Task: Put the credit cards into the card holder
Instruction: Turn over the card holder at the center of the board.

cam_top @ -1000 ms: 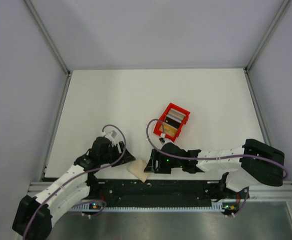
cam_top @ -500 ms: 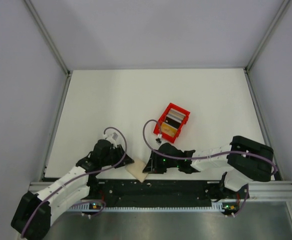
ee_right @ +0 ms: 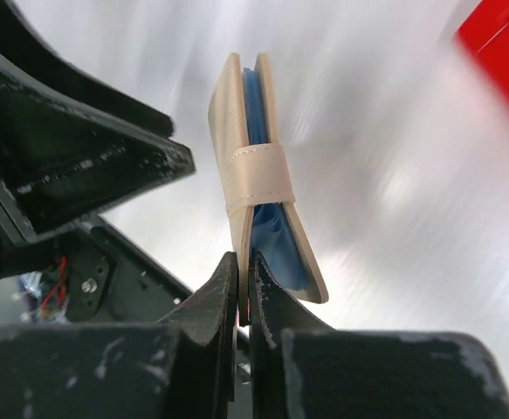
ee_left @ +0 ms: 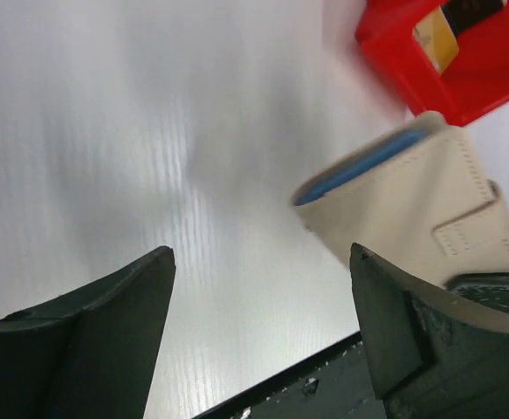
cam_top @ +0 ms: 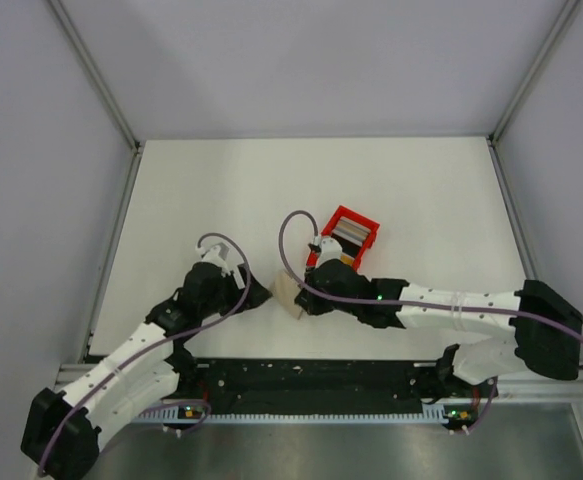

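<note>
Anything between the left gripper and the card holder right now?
Nothing visible. The open left gripper faces the card holder, and only bare table shows between them. The right gripper pinches one edge of the holder from the other side.

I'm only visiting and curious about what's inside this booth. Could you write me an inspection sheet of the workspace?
Surface: white table.
Job's things: beige card holder, folded, blue showing inside, held on edge; credit cards standing in a red tray.
Clutter: nothing seen.
Grippers: right tool shut on the card holder's edge; left tool open beside it, holding nothing.
Cables: purple cables loop over both arms.
Surroundings: pale walls, metal frame rails.
</note>
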`<state>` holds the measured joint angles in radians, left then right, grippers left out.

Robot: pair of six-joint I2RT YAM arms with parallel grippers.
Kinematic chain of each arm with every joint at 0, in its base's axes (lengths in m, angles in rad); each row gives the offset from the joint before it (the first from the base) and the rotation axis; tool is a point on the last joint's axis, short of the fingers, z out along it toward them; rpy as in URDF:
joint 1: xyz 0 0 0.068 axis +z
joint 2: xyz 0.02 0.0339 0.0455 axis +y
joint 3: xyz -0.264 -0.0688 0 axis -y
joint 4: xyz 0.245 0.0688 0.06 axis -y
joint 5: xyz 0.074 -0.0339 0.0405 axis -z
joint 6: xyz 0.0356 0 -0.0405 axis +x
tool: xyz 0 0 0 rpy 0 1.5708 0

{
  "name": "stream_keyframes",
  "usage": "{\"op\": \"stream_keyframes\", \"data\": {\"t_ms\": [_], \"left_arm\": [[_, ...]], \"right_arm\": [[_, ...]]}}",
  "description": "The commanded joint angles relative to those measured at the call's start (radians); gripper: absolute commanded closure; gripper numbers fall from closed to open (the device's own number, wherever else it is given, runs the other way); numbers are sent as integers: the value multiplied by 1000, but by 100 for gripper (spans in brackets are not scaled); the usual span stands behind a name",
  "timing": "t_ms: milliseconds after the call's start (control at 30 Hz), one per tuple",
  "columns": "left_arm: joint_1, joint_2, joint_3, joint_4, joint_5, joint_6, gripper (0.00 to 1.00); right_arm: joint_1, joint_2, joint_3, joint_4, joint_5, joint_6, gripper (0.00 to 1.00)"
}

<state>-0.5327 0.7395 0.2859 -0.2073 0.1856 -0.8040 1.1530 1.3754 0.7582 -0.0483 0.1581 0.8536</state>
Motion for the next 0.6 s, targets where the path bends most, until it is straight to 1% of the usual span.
{"op": "stream_keyframes", "data": {"t_ms": [0,67,133,167,267,300,367,433,567], "left_arm": [[17,-19,136,-142,-279,48,14],[36,-19,165,-182,-339,37,14],[65,-26,179,-216,-380,25,14],[80,-31,179,-224,-394,23,13],[157,-49,167,-245,-393,20,13],[187,-54,164,-251,-385,19,13],[241,-57,154,-253,-348,26,12],[287,-54,153,-261,-330,28,12],[365,-57,148,-256,-307,25,12]], "right_arm": [[-10,-73,79,-223,247,-315,100],[-3,-41,105,-295,309,-382,100],[23,31,133,-335,368,-422,100],[45,69,145,-344,438,-436,100],[126,210,220,-401,618,-462,100],[149,252,251,-422,648,-461,100],[189,330,291,-441,679,-467,100],[212,370,305,-443,690,-461,100],[272,369,300,-417,650,-462,100]]}}
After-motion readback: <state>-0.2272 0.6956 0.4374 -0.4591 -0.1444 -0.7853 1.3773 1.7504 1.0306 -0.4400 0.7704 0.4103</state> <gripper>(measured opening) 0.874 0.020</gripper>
